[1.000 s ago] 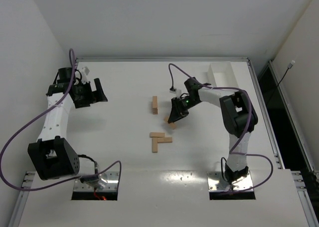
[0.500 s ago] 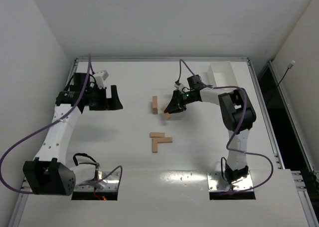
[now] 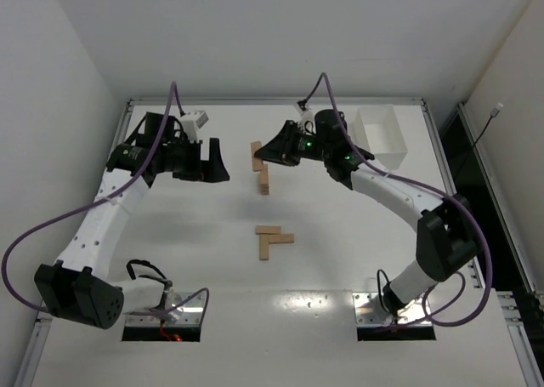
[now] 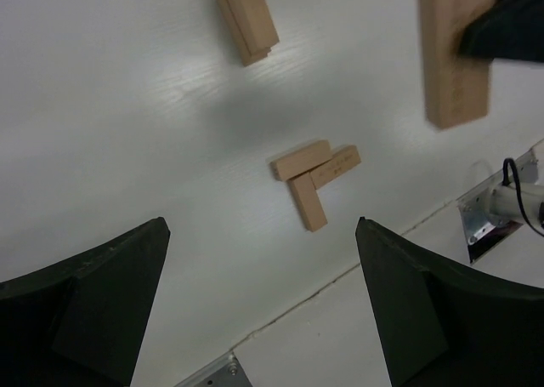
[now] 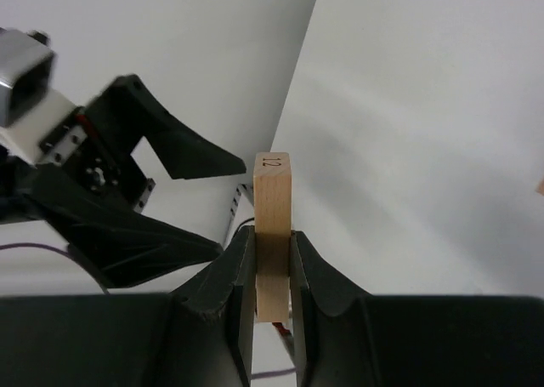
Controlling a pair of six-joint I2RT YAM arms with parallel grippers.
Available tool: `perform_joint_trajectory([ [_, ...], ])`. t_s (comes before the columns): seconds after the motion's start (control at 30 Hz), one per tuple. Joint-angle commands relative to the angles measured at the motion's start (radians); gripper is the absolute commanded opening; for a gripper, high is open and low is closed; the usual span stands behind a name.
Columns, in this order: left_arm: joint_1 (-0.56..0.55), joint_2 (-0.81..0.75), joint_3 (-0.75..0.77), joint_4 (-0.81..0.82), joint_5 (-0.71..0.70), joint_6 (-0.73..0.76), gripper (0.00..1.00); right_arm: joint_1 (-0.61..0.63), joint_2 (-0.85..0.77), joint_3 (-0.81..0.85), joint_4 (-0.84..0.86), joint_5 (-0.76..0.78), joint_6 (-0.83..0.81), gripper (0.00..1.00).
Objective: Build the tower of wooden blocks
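My right gripper (image 3: 265,152) is shut on one wood block (image 3: 256,155) and holds it in the air, just above and behind the tower (image 3: 264,181), a short stack of blocks at the table's middle. In the right wrist view the block (image 5: 272,183) stands upright between the fingers (image 5: 240,268). Three more wood blocks (image 3: 272,238) lie flat and touching nearer the arms. My left gripper (image 3: 216,164) is open and empty, raised left of the tower. The left wrist view shows the tower (image 4: 246,17), the three blocks (image 4: 313,179) and the held block (image 4: 455,51).
A white plastic bin (image 3: 380,132) stands at the back right of the table. The table's metal edge rail (image 4: 217,372) runs near the arm bases. White walls close in the left, back and right sides.
My right gripper has lifted the block off the table and carried it back and left to above the tower. My left arm has swung right toward the middle, gripper still open.
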Motion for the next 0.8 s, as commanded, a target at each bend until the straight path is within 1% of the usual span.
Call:
perform_joint_trajectory([
  [0.0, -0.008, 0.055, 0.128, 0.073, 0.021, -0.044, 0.9, 0.063, -0.001, 0.03, 0.035, 0.174, 0.115, 0.0],
  [0.07, -0.008, 0.079, 0.194, 0.084, 0.008, -0.056, 0.9, 0.097, 0.037, 0.067, 0.006, 0.208, 0.155, 0.0],
  [0.17, -0.008, 0.103, 0.216, 0.093, -0.017, -0.082, 0.9, 0.111, 0.087, 0.128, -0.077, 0.241, 0.164, 0.0],
  [0.27, -0.008, 0.103, 0.216, 0.093, 0.003, -0.082, 0.83, 0.111, 0.118, 0.171, -0.1, 0.251, 0.193, 0.0],
  [0.33, -0.008, 0.103, 0.182, 0.104, 0.023, -0.093, 0.78, 0.111, 0.144, 0.2, -0.123, 0.271, 0.212, 0.0],
  [0.43, -0.008, 0.103, 0.162, 0.113, 0.032, -0.093, 0.75, 0.111, 0.176, 0.234, -0.123, 0.271, 0.23, 0.0],
  [0.6, -0.008, 0.103, 0.153, 0.113, 0.041, -0.102, 0.75, 0.111, 0.207, 0.277, -0.09, 0.262, 0.265, 0.0],
  [0.77, -0.017, 0.114, 0.144, 0.122, 0.041, -0.093, 0.74, 0.14, 0.216, 0.311, -0.059, 0.262, 0.265, 0.0],
])
